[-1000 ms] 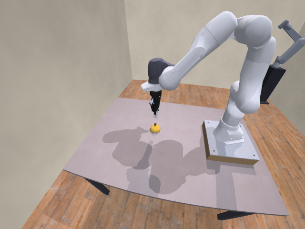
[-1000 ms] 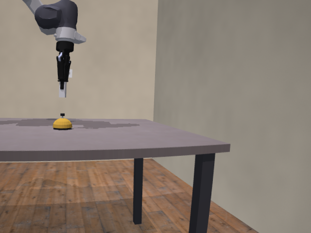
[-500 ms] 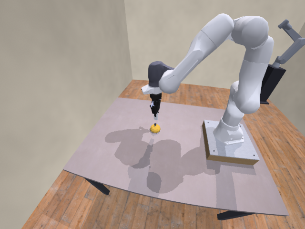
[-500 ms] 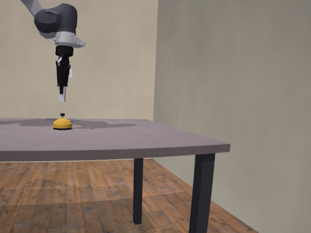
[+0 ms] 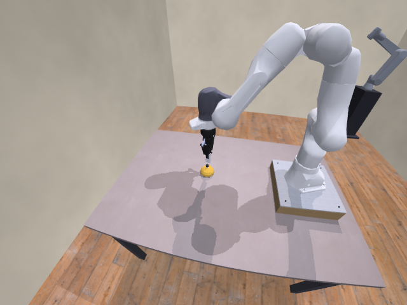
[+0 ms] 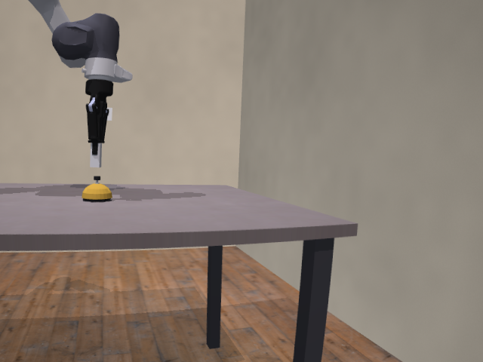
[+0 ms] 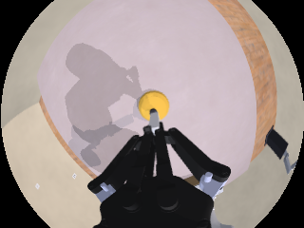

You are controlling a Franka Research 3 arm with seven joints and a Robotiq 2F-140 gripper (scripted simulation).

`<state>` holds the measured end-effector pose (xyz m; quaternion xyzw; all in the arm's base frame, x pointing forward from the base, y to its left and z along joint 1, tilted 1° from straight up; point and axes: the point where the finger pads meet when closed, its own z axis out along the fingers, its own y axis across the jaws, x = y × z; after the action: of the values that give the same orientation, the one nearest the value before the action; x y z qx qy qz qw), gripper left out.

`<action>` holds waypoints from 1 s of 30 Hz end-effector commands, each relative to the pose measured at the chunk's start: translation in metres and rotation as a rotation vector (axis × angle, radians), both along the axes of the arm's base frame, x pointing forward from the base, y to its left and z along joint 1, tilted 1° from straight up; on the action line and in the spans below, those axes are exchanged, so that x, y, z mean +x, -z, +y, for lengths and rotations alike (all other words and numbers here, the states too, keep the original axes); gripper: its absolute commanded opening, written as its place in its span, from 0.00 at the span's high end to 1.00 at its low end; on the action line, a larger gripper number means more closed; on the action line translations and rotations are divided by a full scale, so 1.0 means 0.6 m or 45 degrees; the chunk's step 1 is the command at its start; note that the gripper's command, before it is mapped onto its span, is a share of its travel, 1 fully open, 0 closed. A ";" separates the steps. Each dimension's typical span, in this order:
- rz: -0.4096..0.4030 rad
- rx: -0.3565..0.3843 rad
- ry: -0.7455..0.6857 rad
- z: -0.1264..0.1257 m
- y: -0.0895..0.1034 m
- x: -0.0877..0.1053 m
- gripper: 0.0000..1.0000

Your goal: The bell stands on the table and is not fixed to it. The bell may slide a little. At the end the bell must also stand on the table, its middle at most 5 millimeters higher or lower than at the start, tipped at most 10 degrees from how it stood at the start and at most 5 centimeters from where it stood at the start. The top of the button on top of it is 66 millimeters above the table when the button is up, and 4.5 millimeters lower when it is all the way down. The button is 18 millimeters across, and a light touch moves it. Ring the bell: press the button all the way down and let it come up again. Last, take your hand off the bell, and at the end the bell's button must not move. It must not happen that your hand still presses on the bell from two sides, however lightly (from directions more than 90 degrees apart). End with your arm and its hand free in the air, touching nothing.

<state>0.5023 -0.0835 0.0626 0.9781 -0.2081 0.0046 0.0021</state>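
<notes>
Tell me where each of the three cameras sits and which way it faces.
Top: high off the table's long side, looking down at the whole arm and its base plate.
Exterior: low at table height, side-on; shows wrist and shut gripper above the button.
Wrist: on the hand, looking down past the fingers.
All three show the yellow bell.

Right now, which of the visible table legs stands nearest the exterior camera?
The thick dark leg at the table's right corner; the other leg looks thinner, further left, and ends higher.
</notes>
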 end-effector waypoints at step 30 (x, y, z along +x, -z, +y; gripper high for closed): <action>-0.011 -0.004 0.001 -0.006 0.027 0.004 1.00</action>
<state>0.5054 -0.0860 0.0478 0.9779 -0.2087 0.0097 0.0019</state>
